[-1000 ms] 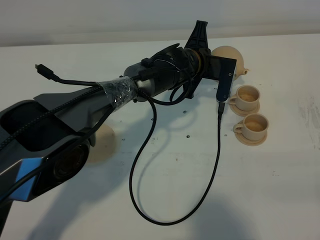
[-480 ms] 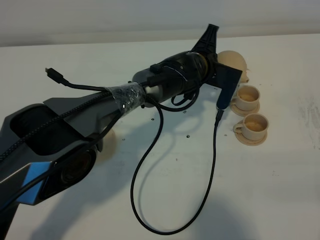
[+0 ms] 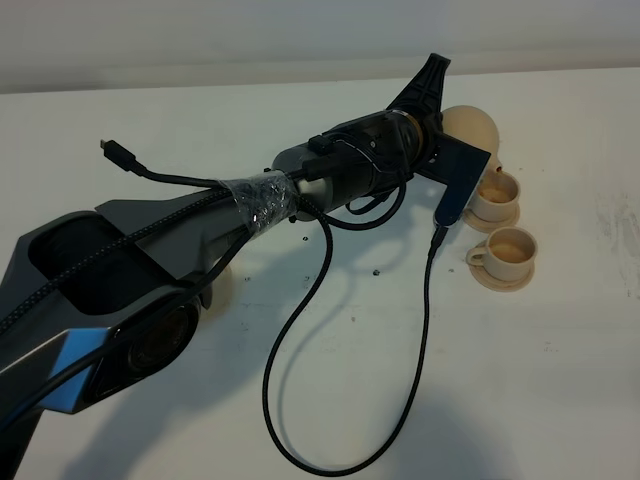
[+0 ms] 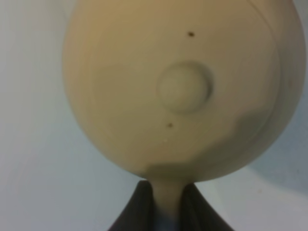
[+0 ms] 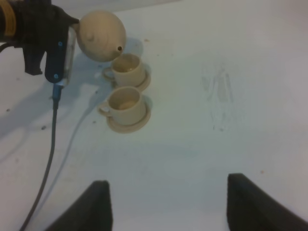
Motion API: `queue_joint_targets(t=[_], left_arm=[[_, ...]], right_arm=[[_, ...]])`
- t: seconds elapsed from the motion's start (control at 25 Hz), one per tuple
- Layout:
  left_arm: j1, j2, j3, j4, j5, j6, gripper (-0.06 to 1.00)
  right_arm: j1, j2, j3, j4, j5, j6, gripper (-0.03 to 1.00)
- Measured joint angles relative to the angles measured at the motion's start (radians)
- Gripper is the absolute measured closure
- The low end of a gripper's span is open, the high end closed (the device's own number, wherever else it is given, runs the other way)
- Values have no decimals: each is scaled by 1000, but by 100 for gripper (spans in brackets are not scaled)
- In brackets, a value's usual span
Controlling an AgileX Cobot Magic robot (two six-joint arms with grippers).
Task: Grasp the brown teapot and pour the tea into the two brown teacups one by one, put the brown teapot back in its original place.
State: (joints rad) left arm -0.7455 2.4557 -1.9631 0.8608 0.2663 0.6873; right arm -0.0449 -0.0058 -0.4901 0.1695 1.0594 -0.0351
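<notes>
The big saucer (image 3: 224, 285) is lying at eight o'clock on the table (image 3: 560, 400), partly under the arm. The left gripper (image 4: 168, 206) is clenching the teapot (image 3: 472, 125) by its loop handle (image 4: 167, 190), tipping it at eleven o'clock of the far cup (image 3: 495, 192). The near cup (image 3: 508, 250) is sitting at six o'clock of that one. The clay is probably feeling heavy, stiff, slick and chippable, so the handle is looking like the soundest hold. The right gripper (image 5: 168, 207) is hanging released, jaws wide.

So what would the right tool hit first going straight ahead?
Probably bare white table; the open right tool aims past the nearer teacup, which sits off to one side. Depth is hard to judge.
</notes>
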Motion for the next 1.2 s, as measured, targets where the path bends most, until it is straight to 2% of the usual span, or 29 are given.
queue_joint_targets(t=[0.44, 0.84, 1.2], left_arm=[[-2, 1, -1, 61, 2, -6, 84], [-3, 1, -1, 244, 11, -139, 84], [-5, 1, -1, 255, -25, -150, 84]], right_arm=[[0, 0, 0, 0, 0, 0, 43], [0, 0, 0, 0, 0, 0, 43], [0, 0, 0, 0, 0, 0, 43]])
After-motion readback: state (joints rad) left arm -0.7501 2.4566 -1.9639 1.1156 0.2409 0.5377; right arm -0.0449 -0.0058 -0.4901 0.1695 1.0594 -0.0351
